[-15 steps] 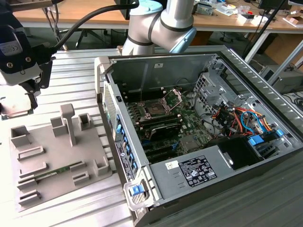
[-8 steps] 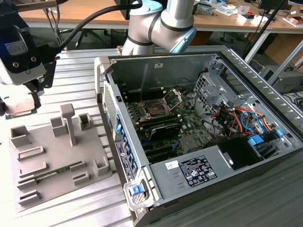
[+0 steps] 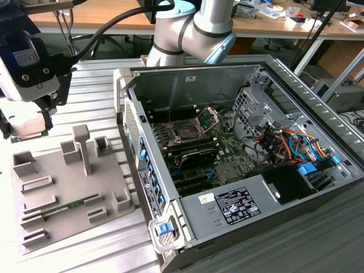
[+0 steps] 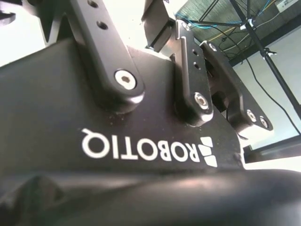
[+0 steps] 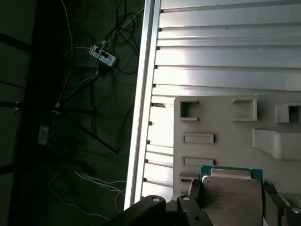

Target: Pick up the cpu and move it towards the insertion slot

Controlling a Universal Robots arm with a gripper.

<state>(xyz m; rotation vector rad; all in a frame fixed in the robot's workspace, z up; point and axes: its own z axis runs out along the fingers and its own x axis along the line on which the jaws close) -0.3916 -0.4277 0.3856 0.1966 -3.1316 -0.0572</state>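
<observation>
The hand (image 3: 25, 122) hangs at the exterior view's far left, above the grey plastic holder (image 3: 68, 193) that lies on the ribbed metal desk (image 3: 96, 74). In the first wrist view the cpu (image 5: 233, 195), a flat square with a pale silvery top and a thin green edge, sits between the hand's fingers (image 5: 193, 193), which stand close against its two opposite sides; from this I judge the hand closed on the chip and carrying it, clear of the holder below.

The insertion slot (image 3: 186, 129) lies well apart from the hand, toward the exterior view's right, inside the open computer case (image 3: 273, 205). It is a dark square socket in the green board, with its metal load plate (image 3: 209, 116) swung up and open just behind it. Between hand and slot stands the case's near wall (image 3: 142, 153), so the chip has to travel across and over that wall before it can come down. The chip is square, so it has no long axis; it lies flat and level in the grip.

Beyond the desk's edge, the first wrist view shows a dark floor with loose cables (image 5: 89, 94) and a power strip (image 5: 102, 55). A wooden bench (image 3: 114, 17) stands behind the arm.
</observation>
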